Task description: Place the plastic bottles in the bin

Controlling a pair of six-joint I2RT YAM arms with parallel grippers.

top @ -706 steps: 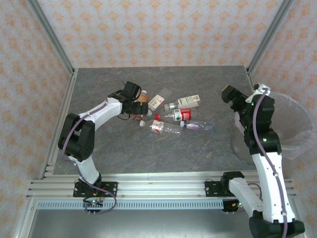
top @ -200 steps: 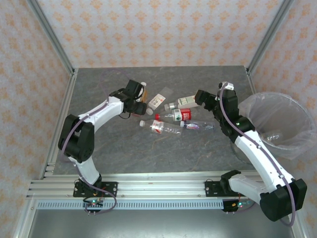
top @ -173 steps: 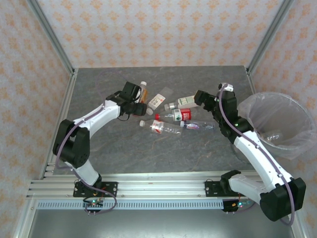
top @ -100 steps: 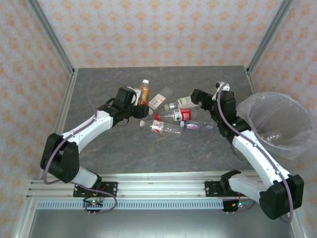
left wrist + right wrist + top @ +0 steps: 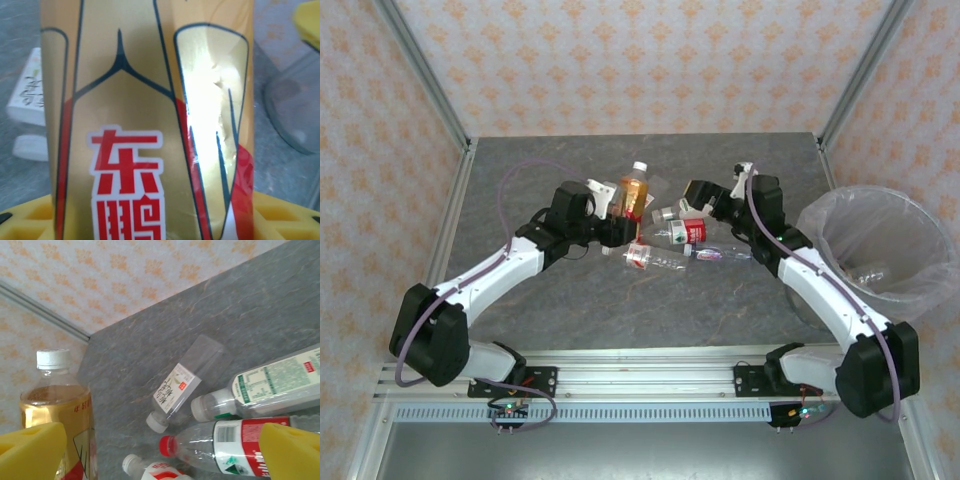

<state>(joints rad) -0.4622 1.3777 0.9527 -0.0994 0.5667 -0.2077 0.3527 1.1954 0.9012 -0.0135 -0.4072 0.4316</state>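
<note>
The gold-labelled bottle (image 5: 150, 120) reads 东鹏 in red characters.

The left arm (image 5: 498, 272) and the right arm (image 5: 825, 295) are white with black joints. A thin purple cable (image 5: 500, 200) runs along each one. The finger pads (image 5: 30, 449) are yellow

Perhaps seven plastic bottles (image 5: 656, 259), one bin (image 5: 917, 288), two arms (image 5: 500, 272)
</note>
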